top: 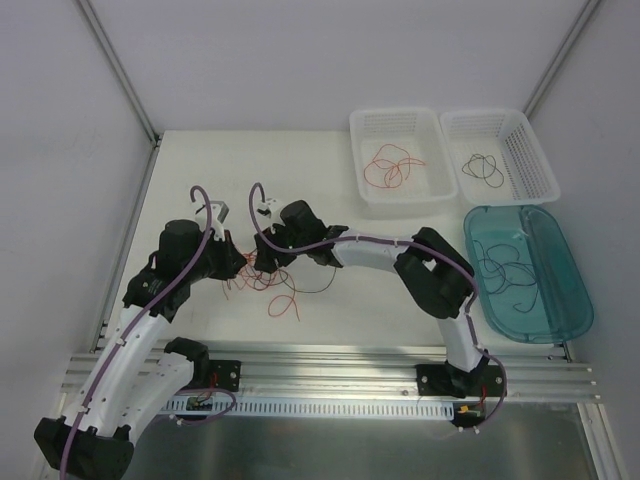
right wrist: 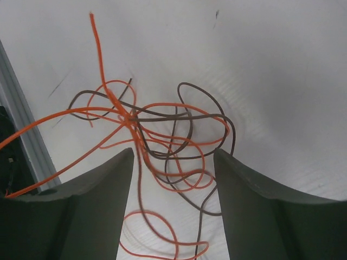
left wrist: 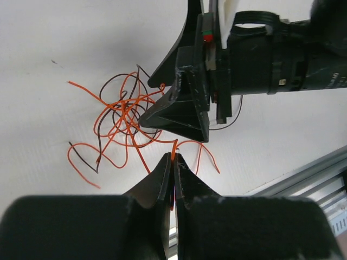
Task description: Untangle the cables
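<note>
Pinching: left end effector clamped on one red-orange strand of the cables, seen only from its wrist.
Right end effector: fingers wide, tangle on the desk between them.

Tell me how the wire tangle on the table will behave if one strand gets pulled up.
Probably floppy: the cables lie in loose curls and loops. Likely light, being hair-thin, so the whole knot may lift together where red and dark strands cross. The thin strand pinched in the left gripper could slip.
</note>
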Action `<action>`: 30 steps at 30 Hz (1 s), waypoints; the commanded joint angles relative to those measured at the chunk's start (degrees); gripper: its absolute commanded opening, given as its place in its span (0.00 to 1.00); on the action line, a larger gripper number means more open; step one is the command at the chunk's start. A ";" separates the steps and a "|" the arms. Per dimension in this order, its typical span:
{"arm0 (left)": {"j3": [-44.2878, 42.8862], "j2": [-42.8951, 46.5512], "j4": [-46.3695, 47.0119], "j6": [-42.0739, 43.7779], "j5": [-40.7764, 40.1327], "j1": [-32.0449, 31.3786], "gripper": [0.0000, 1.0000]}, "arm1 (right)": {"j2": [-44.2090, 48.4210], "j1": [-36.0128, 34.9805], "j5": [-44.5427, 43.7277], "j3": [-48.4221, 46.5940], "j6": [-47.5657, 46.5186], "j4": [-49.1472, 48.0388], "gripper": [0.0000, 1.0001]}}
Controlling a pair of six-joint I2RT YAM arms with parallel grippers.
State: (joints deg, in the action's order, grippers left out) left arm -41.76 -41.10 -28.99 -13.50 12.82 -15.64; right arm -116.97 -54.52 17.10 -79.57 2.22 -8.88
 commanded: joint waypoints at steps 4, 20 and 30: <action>0.27 1.11 1.31 -0.39 -2.00 0.87 0.00 | -3.97 -0.94 2.41 -5.42 0.15 -5.79 0.57; -0.08 3.22 -2.73 -3.82 -20.89 4.47 0.00 | 27.47 7.14 -6.64 21.72 0.07 -0.45 0.01; -0.69 2.52 -4.23 -5.22 -24.07 8.60 0.00 | 62.78 24.10 -19.03 29.12 -5.12 30.84 0.01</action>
State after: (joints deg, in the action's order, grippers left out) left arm -41.30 -38.54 -32.49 -17.43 -8.27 -8.01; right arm -60.12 -33.71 3.44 -51.66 -0.84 9.56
